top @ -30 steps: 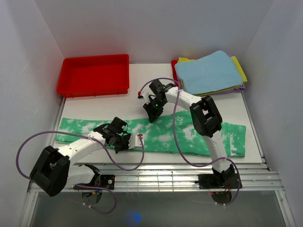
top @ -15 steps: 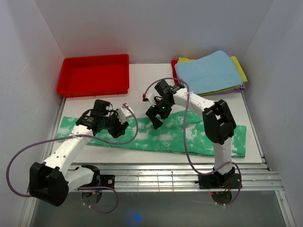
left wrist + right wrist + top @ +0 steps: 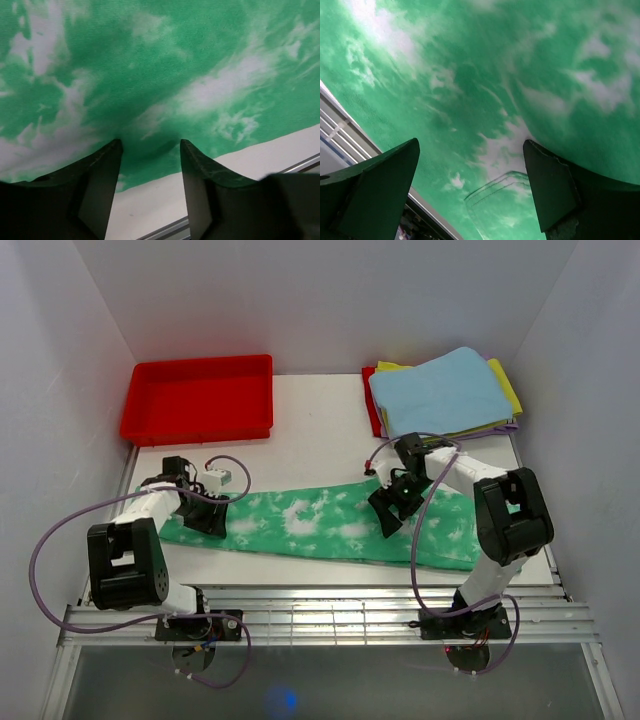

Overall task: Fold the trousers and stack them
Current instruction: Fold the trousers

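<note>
Trousers (image 3: 310, 525) lie as one long strip across the near table (image 3: 300, 455). My left gripper (image 3: 205, 512) hangs open over their left end, my right gripper (image 3: 388, 508) wide open right of centre; spaced, I judge, to pinch for a crosswise fold.

From above, you can't tell whether the left gripper (image 3: 207, 515) touches the trousers (image 3: 320, 525); it hides their left end. The right arm (image 3: 445, 468) covers part of their right half. Both wrist views crop the fabric. Under the light blue cloth (image 3: 440, 390), the stack (image 3: 508, 398) shows only edges.
</note>
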You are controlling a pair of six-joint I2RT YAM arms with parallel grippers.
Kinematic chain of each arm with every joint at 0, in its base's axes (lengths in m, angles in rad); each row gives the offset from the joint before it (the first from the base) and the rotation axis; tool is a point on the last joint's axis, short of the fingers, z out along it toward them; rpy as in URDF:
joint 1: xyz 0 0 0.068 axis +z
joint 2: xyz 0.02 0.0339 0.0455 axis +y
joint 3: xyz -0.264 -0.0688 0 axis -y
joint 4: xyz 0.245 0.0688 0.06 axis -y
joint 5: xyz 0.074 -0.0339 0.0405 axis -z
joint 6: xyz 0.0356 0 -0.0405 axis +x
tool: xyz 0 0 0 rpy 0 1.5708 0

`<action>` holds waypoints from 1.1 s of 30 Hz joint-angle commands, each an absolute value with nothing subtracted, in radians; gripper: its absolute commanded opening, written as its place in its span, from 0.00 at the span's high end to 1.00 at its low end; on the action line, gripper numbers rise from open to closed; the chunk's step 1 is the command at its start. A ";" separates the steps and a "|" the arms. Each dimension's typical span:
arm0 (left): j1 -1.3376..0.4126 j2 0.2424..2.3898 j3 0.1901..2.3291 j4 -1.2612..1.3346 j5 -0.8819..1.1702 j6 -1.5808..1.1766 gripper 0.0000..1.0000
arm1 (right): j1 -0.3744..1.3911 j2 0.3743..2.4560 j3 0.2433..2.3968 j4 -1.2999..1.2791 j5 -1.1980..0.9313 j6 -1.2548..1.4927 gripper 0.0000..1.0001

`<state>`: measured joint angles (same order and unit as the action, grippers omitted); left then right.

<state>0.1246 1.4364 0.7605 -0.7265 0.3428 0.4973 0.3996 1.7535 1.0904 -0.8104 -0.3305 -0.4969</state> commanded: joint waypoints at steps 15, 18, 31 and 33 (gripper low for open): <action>0.146 1.310 0.995 -0.873 0.624 0.908 0.14 | 0.133 1.763 1.087 -0.942 -0.285 -0.762 0.08; 0.146 1.359 1.006 -0.896 0.643 1.073 0.14 | 0.135 1.718 1.120 -1.006 -0.301 -0.807 0.08; 0.052 1.666 1.042 -0.807 0.533 1.307 0.16 | 0.137 1.594 0.982 -1.046 -0.204 -0.914 0.07; 0.040 1.683 1.005 -0.778 0.506 1.325 0.14 | 0.135 1.583 0.931 -1.014 -0.166 -0.922 0.01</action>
<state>0.0574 1.6787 1.0443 -0.8528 0.5484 1.2610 0.1394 1.6089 0.9844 -1.0138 -0.2161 -0.8879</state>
